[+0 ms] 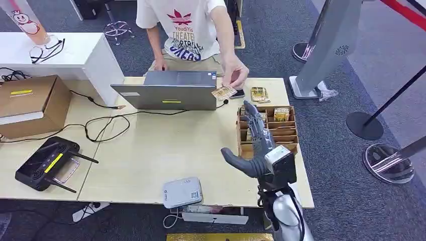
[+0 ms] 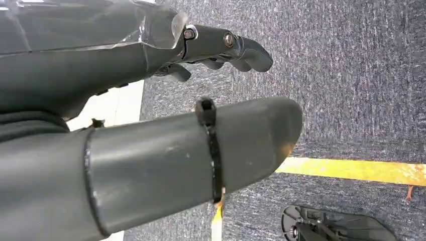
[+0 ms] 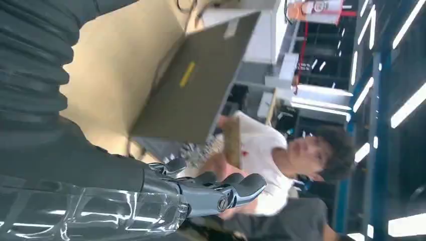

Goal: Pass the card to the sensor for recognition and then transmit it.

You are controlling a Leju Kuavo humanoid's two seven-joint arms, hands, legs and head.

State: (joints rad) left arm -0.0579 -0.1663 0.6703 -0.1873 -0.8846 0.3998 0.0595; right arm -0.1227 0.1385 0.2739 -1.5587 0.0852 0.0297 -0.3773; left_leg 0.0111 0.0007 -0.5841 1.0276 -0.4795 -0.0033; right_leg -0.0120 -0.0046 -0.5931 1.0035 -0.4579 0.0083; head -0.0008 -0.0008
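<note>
A person's hand holds a tan card just beside a small black sensor at the table's far side. My right hand is raised over the wooden compartment box with its fingers stretched toward the person, thumb spread, holding nothing. In the right wrist view the same hand is empty, and the card stands edge-on in front of the person. Several cards stand in the box and another lies behind it. My left hand hangs over the carpet, empty, fingers apart.
An open laptop stands on the table's far side with its back toward me. A cardboard box, a black controller with antennas, cables and a white device at the front edge lie to the left. Stanchion bases stand right.
</note>
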